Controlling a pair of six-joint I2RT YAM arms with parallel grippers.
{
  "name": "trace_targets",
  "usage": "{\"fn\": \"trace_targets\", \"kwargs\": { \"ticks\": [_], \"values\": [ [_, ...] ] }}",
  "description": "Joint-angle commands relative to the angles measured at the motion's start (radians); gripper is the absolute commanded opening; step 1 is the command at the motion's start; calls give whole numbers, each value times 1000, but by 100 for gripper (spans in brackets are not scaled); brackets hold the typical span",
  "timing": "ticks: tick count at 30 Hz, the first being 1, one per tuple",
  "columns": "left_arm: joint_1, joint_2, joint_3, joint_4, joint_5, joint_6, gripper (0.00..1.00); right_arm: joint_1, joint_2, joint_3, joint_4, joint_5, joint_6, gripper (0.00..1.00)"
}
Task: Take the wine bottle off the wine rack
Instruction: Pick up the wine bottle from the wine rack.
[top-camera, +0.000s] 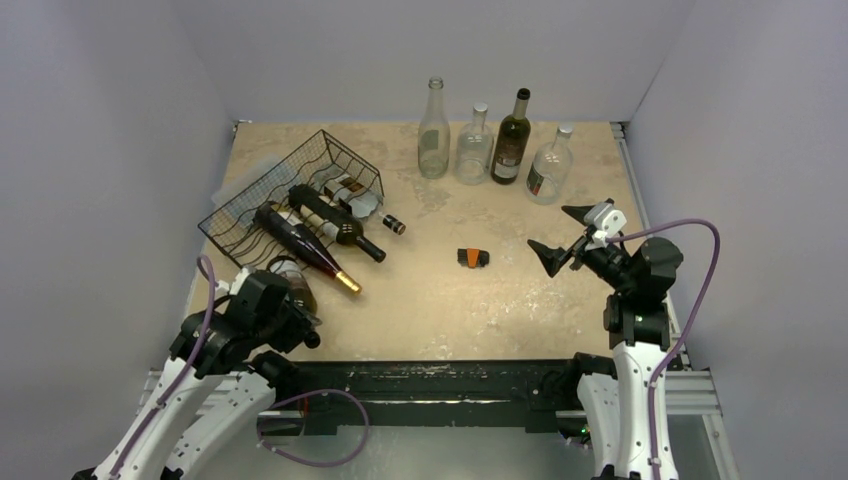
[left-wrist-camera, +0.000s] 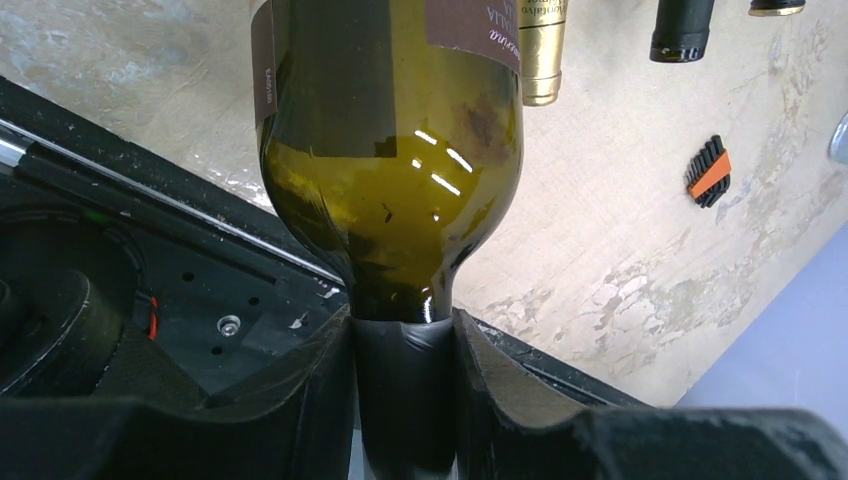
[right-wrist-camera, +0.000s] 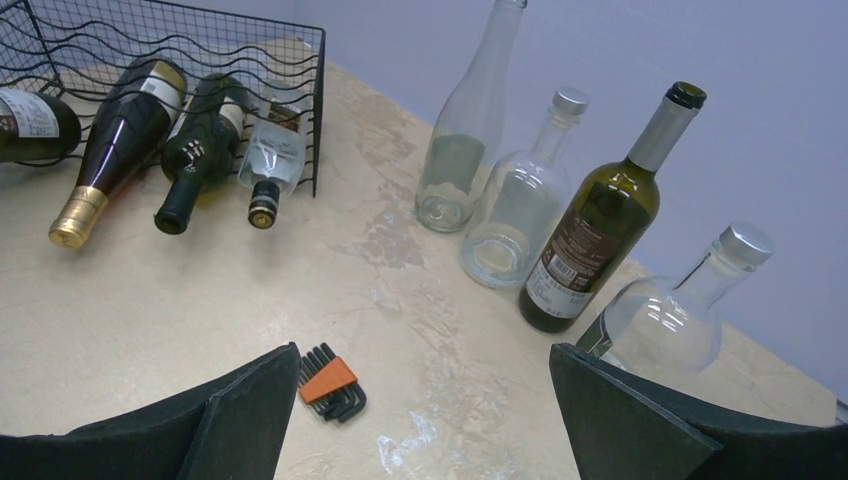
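Note:
My left gripper (left-wrist-camera: 403, 380) is shut on the black-capped neck of a dark green wine bottle (left-wrist-camera: 390, 150). In the top view this wine bottle (top-camera: 292, 281) lies just in front of the near corner of the black wire wine rack (top-camera: 262, 181), and the left gripper (top-camera: 297, 314) holds it at the table's front left. Whether its base still touches the rack I cannot tell. Other bottles stay in the rack, among them a gold-capped one (top-camera: 305, 243) and a black-capped one (top-camera: 340, 225). My right gripper (top-camera: 565, 236) hovers open and empty at the right, fingers (right-wrist-camera: 240, 410) wide apart.
Several bottles stand at the back: a tall clear one (top-camera: 433, 130), a squat clear one (top-camera: 474, 148), a dark green one (top-camera: 511, 140) and another clear one (top-camera: 550, 167). An orange-and-black hex key set (top-camera: 472, 258) lies mid-table. Walls close in on both sides.

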Motion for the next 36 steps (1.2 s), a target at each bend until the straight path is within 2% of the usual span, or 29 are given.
{"fn": "trace_targets", "kwargs": {
  "ticks": [1, 8, 18, 26, 36],
  "values": [
    [-9, 1, 88, 103, 85, -1, 0, 0, -8, 9, 31, -25, 15, 99],
    [-9, 2, 214, -19, 81, 23, 0, 0, -13, 8, 31, -27, 18, 99],
    [-9, 4, 209, -17, 137, 27, 0, 0, -14, 7, 31, -26, 18, 99],
    [-9, 53, 269, -95, 254, 107, 0, 0, -12, 4, 31, -41, 21, 99],
    [-9, 99, 287, -75, 409, 185, 0, 0, -7, -1, 31, -73, 21, 99]
  ]
}}
